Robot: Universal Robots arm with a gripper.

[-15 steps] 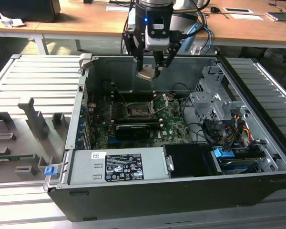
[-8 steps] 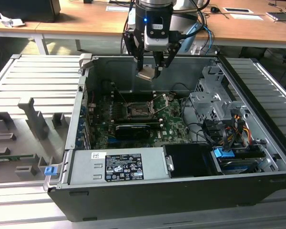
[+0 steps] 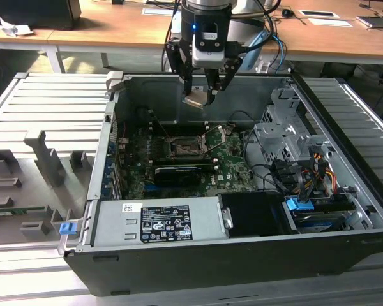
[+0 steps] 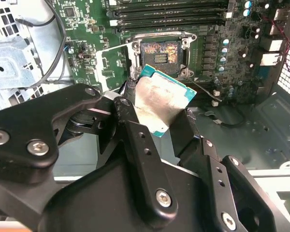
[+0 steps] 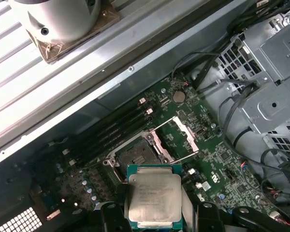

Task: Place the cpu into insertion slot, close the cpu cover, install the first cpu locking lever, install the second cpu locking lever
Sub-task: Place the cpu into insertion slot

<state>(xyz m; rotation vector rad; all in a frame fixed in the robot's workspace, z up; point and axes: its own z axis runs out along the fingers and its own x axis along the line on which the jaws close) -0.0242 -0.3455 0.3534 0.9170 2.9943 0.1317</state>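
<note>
You have the cpu (image 3: 196,100) pinched by two opposite edges in the gripper (image 3: 201,95), whose fingers are closed to just the chip's width. The chip hangs well above the green motherboard (image 3: 233,167), near the case's far wall in the exterior view, silvery top up in the first wrist view (image 5: 153,198).

The insertion slot (image 3: 186,148) lies below the gripper and a little nearer the exterior camera, bare, with its dark pin field exposed in the second wrist view (image 4: 160,52). There the chip (image 4: 159,99) looks tilted and turned against the socket's sides; I judge they are not yet squared.

The cpu cover (image 5: 183,136) is swung open on the side toward the grey drive cage (image 3: 284,137). Memory slots (image 4: 169,12) run along one side of the socket, a long black card (image 3: 177,173) along the other. Loose cables (image 3: 274,172) lie well apart, and nothing lies over the socket.
</note>
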